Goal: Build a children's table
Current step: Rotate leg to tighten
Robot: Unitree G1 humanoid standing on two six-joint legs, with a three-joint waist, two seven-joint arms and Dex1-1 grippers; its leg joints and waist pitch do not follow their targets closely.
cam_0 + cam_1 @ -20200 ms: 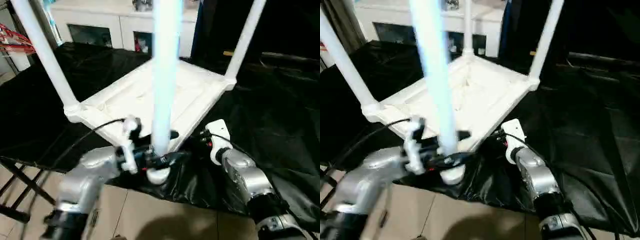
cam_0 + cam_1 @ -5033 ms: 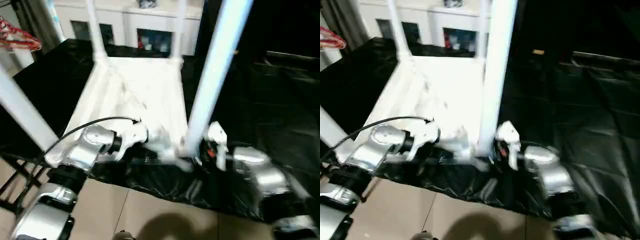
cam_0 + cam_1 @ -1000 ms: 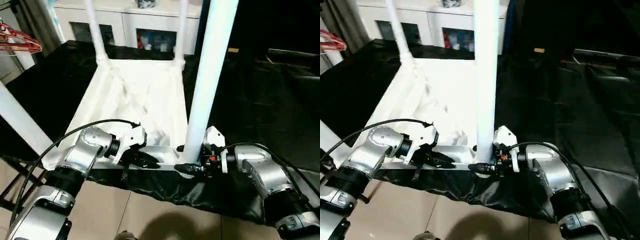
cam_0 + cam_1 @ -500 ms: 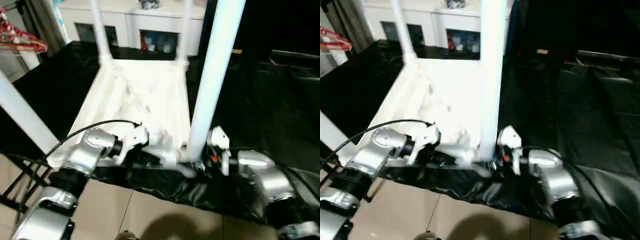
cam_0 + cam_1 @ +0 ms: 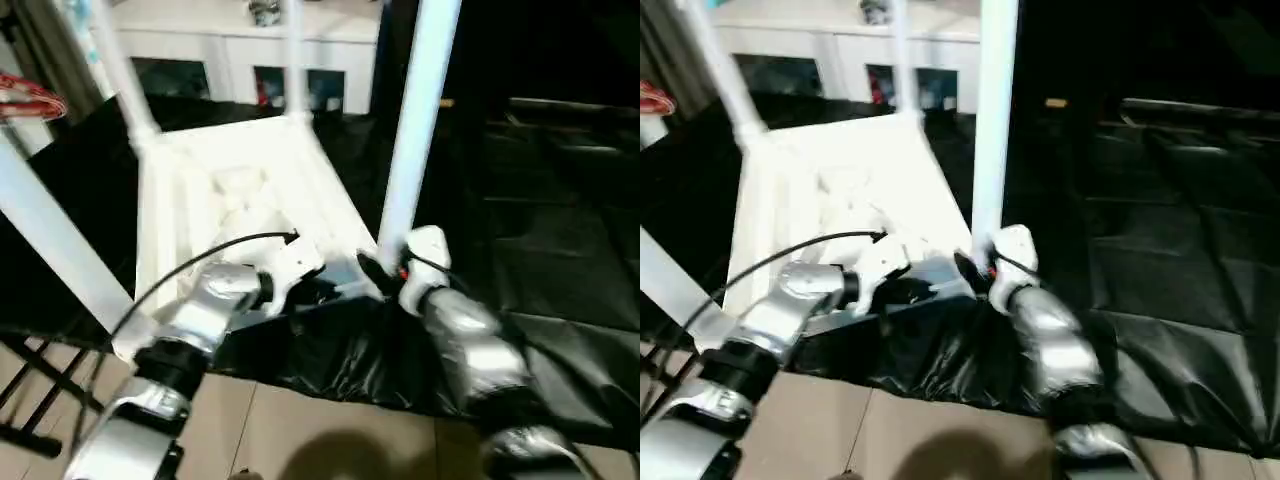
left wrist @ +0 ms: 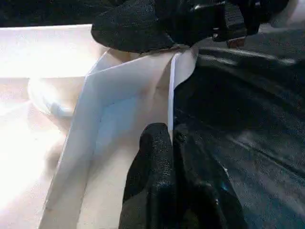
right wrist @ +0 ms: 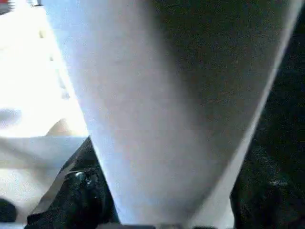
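The upturned table top (image 5: 215, 190) has been swung round on the black sheet (image 5: 560, 270) since earlier. Its near rim is pinched by the closed left gripper (image 6: 169, 143); the fourth leg (image 5: 410, 150) is clasped by the right gripper (image 5: 385, 272), suggesting final seating.

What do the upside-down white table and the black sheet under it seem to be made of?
The table top and its legs look like smooth moulded white plastic: one even colour, rounded corner sockets, a soft sheen. The black sheet seems thin plastic film, perhaps vinyl: it is glossy, creased, and hangs in folds off the near edge.
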